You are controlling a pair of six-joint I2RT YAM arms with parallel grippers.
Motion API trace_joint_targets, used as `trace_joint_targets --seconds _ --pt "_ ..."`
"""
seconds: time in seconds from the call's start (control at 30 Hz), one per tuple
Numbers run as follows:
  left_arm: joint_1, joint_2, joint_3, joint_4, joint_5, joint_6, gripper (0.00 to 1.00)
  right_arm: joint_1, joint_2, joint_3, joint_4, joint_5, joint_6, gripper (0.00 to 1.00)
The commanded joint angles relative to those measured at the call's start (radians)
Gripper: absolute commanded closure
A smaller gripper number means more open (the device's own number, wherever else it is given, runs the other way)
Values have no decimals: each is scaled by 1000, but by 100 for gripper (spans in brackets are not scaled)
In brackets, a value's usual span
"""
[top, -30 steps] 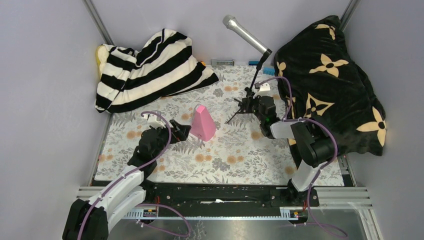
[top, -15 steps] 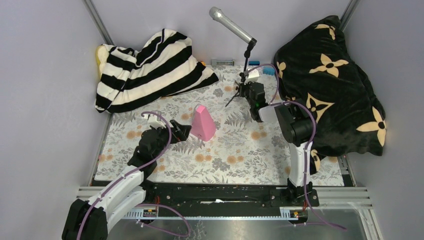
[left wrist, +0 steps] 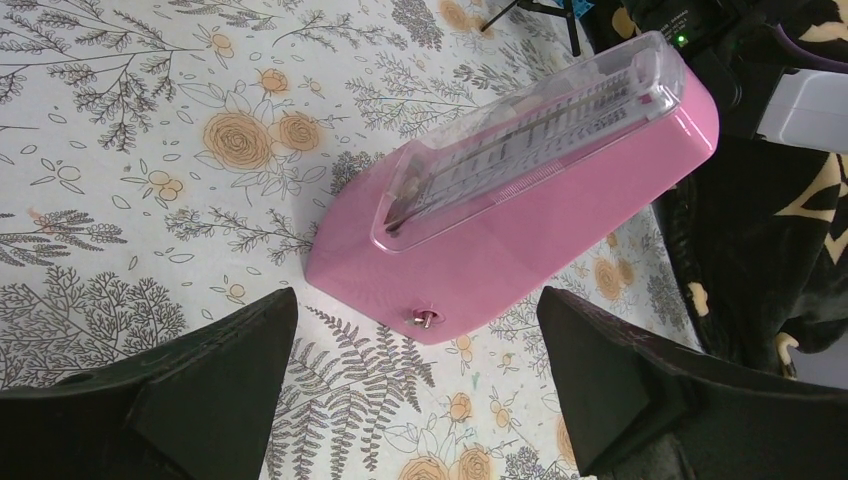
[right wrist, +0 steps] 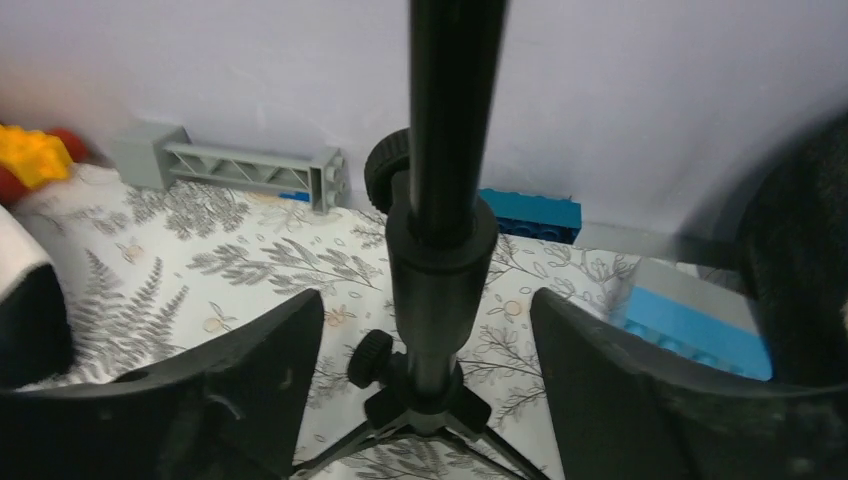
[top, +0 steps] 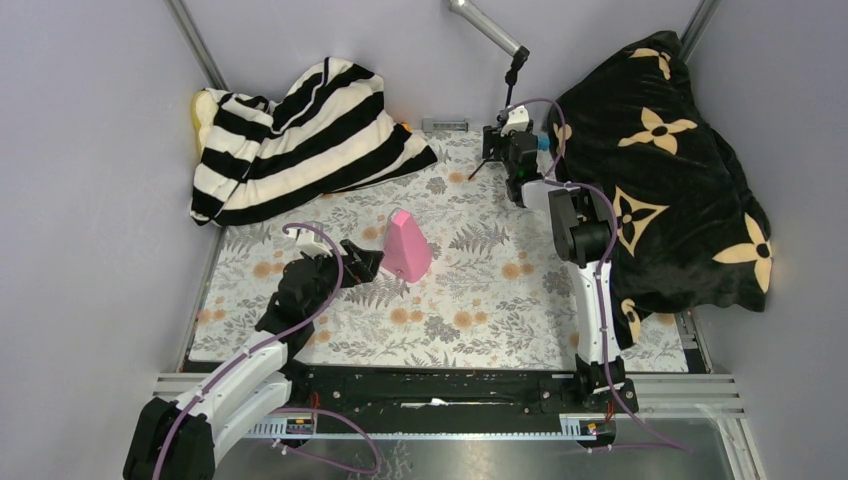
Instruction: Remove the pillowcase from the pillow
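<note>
At the far left corner of the table [top: 470, 300], the striped pillowcase [top: 300, 140] covers the pillow [top: 202, 108], its long axis left to right. The left gripper [top: 367, 262], jaws apart by a metronome [top: 406, 246], is nearer. The right gripper [right wrist: 428, 350] stands open astride a microphone stand [right wrist: 440, 150].

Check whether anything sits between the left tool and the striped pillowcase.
Nothing visible: only floral table cover lies between the left tool and the pillowcase at far left. The pink metronome stands just ahead of the open tool, but to the right of that line.
</note>
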Motion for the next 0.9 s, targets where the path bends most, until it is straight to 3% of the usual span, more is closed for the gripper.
trace_joint_targets --seconds 0.0,0.1,0.33,0.57,0.87 --pt "-5 -3 -6 29 6 -11 1 1 13 74 -46 -48 -19 9" --pt "-6 -4 -8 27 11 -17 1 2 -32 25 -12 -77 12 1" --pt "-16 -9 -5 -25 33 -42 1 5 -223 -208 46 -37 66 0" --pt "-54 -50 -56 -72 34 -96 2 5 -501 -483 -5 23 208 1" --pt "-105 181 -2 41 3 -107 12 60 -809 -766 -108 -67 404 0"
